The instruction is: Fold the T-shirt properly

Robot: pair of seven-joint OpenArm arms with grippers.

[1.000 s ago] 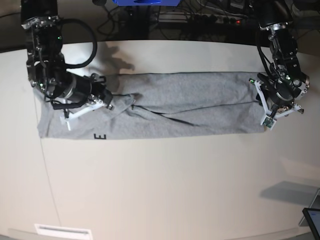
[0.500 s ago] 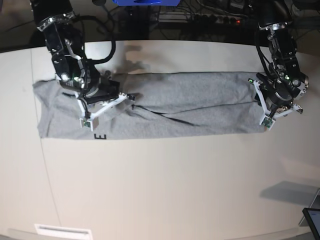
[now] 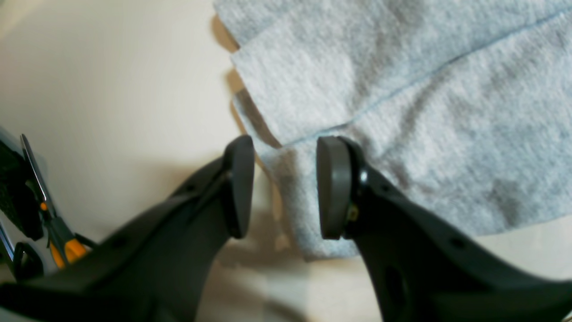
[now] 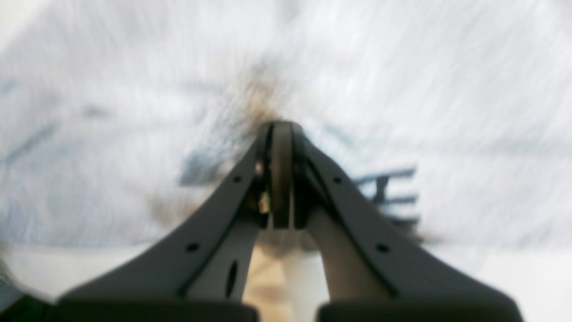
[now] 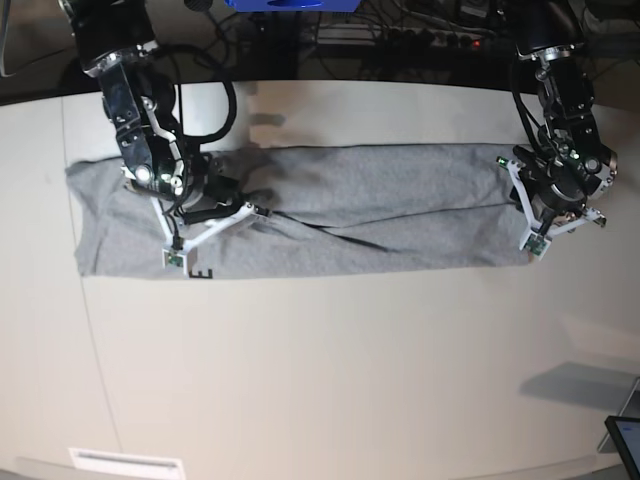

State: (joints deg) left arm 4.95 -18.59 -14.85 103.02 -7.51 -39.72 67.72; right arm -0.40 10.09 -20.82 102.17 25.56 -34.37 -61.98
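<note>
The light grey T-shirt lies as a long flat band across the cream table, with a black letter at its front left edge. My right gripper is over the shirt's left part. In the right wrist view it is shut, tips at the blurred cloth, near black lettering; I cannot tell if cloth is pinched. My left gripper is at the shirt's right end. In the left wrist view it is open, jaws either side of a folded corner.
Cables and a power strip run behind the table's back edge. A dark device sits at the front right corner and a white label at the front left. An orange-handled tool shows left in the left wrist view.
My right arm has swung in from the shirt's left end and turned, its gripper now further right over the cloth; the shirt's left end is uncovered. My left arm has barely moved.
</note>
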